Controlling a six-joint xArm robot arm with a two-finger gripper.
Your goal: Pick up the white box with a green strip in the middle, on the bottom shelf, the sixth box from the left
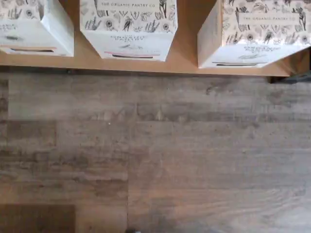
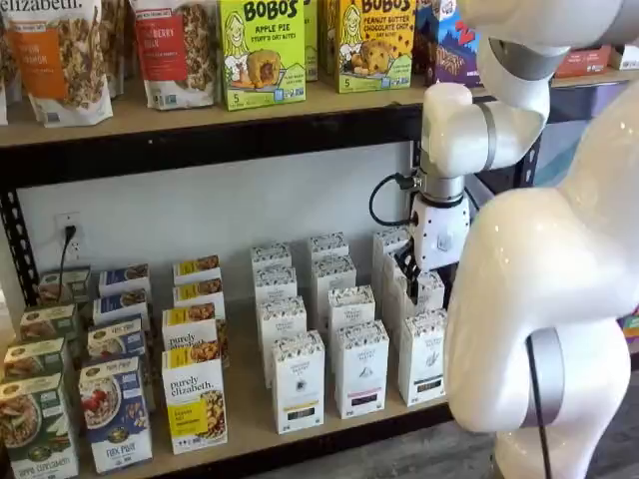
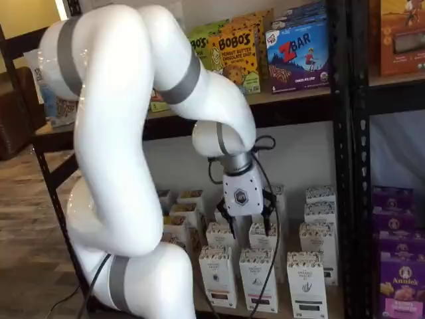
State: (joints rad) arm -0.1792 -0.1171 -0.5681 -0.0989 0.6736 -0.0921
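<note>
Three white boxes (image 1: 128, 29) along one wooden shelf (image 1: 187, 53)

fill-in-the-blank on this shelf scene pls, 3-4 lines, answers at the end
1. In a shelf view the gripper hangs with its black fingers ____, a gap plainly between them.
2. The gripper holds ____.
3. The white boxes stand on the ____ shelf.
4. The yellow Bobo's box stands on the shelf ____ the white boxes.

Missing words: open; nothing; bottom; above
</note>
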